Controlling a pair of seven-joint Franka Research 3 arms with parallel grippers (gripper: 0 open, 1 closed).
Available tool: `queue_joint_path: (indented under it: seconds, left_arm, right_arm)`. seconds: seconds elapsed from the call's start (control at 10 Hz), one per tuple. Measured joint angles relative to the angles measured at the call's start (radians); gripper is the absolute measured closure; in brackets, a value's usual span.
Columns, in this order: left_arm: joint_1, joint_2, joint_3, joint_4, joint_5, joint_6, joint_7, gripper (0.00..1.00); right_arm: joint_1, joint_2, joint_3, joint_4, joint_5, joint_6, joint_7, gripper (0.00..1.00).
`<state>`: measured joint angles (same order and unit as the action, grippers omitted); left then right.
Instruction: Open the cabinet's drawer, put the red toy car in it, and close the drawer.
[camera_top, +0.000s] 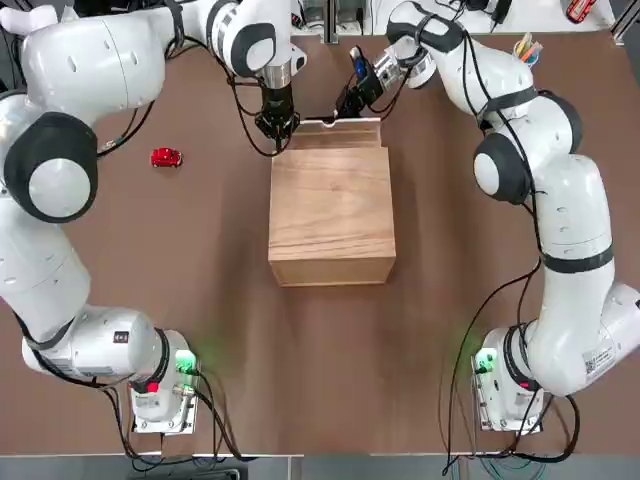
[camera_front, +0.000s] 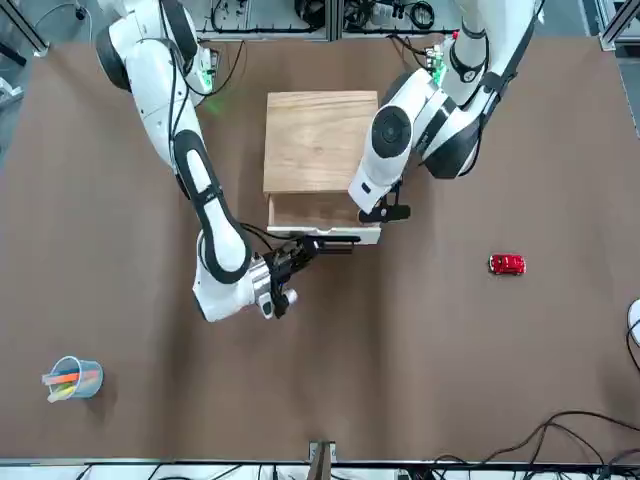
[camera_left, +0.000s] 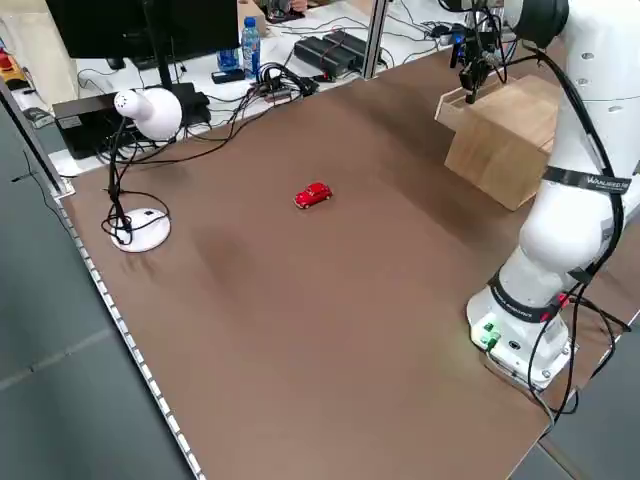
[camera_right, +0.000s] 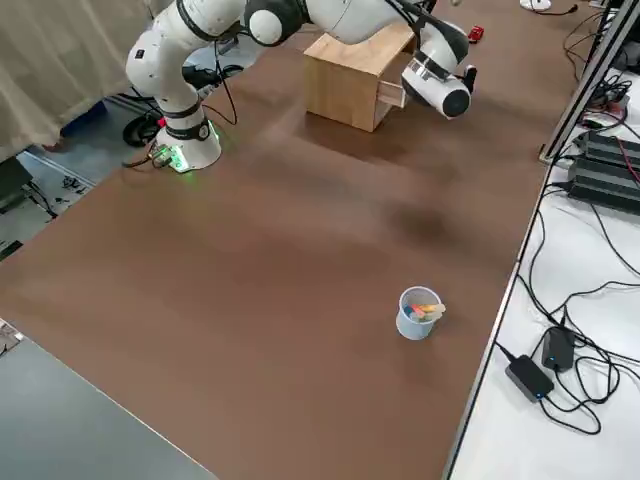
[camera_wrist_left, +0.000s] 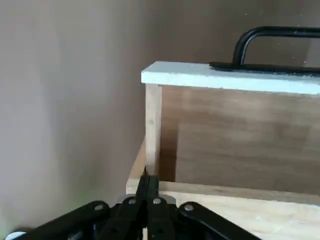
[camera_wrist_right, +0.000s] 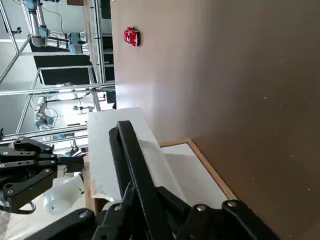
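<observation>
Drawer (camera_front: 322, 222) part-open on cabinet (camera_top: 331, 215): right gripper (camera_top: 349, 101) clamped on its handle, pulling; left gripper (camera_top: 276, 127) shut, bracing corner. Red toy car (camera_top: 166, 157) waiting left on tabletop (camera_top: 200, 300).

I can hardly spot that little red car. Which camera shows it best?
The left side view: the car sits alone on bare table, side on. Top and front views show it a little smaller; the right wrist view catches it far off.
</observation>
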<state>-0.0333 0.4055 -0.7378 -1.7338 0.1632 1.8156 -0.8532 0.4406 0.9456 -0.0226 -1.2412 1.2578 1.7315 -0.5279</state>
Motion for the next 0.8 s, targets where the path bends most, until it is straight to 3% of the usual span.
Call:
queue_joint_path:
  seconds: [0.8]
  left_arm:
    - [0.001, 0.0, 0.0, 0.0, 0.0, 0.0, 0.0, 0.98]
  right_arm:
    - [-0.006, 0.0, -0.007, 0.003, 0.014, 0.028, -0.014, 0.8]
